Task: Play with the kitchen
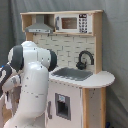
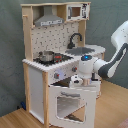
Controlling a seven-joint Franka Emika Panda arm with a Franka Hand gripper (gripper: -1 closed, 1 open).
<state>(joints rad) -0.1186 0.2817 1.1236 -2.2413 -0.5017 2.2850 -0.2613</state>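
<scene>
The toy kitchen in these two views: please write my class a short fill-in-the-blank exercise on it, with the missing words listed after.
1. In the second exterior view, the oven door of the kitchen hangs ____.
2. The small pot stands on the ____.
3. The faucet over the sink is coloured ____.
4. In the second exterior view, the gripper is at the top edge of the oven ____.

Missing words: open; stove; black; door

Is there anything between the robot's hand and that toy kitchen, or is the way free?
Nothing visible stands between them. In the second exterior view the gripper sits right at the kitchen, by the top edge of the open oven door below the knobs. In the first exterior view the arm hides it.
</scene>
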